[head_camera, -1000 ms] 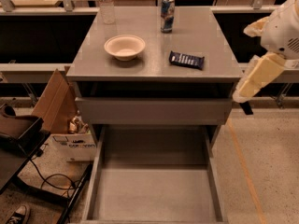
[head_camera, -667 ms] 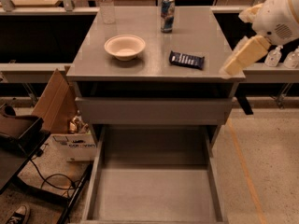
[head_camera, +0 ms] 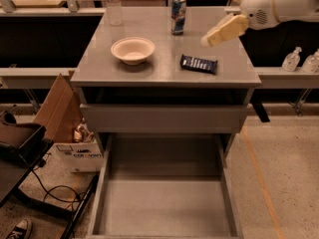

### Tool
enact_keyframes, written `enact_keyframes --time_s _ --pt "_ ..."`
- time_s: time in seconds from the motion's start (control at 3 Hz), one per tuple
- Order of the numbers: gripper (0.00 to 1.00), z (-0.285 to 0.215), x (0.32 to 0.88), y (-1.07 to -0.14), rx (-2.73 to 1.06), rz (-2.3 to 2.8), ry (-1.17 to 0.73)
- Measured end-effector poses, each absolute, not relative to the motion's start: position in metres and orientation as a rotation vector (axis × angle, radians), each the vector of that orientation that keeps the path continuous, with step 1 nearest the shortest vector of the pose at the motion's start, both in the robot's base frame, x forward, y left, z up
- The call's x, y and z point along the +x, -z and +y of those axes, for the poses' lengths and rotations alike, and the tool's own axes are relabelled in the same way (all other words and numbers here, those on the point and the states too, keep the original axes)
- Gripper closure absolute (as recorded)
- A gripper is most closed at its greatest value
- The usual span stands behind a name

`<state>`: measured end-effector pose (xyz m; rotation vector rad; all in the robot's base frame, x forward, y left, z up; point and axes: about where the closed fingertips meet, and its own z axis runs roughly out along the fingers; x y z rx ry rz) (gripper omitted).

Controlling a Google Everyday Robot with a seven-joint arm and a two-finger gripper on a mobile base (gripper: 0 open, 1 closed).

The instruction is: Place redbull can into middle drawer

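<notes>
Gripper [head_camera: 212, 37] (grip state unclear) above cabinet top [head_camera: 164, 66], right of upright redbull can [head_camera: 178, 15]

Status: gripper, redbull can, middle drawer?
Gripper over tabletop right side, right of the redbull can, apart from it. Can upright at the back. Middle drawer open. Snack bar lies near gripper.

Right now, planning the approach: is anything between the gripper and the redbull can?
Nothing visible. The gripper hangs above the tabletop to the right of the redbull can, only bare surface between them. The snack bar lies nearer the front, off that line.
</notes>
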<state>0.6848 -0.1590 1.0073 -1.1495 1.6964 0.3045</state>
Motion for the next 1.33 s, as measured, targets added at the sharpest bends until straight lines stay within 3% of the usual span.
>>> enact_keyframes --time_s 0.33,1.0,1.33 --pt "0.00 -0.140 0.720 -1.017 -1.078 1.582 -0.362" --pt "0.00 -0.139 0.728 -1.014 -1.038 1.582 -0.373" --pt "0.00 -0.144 0.769 -1.005 -0.878 1.593 -0.410"
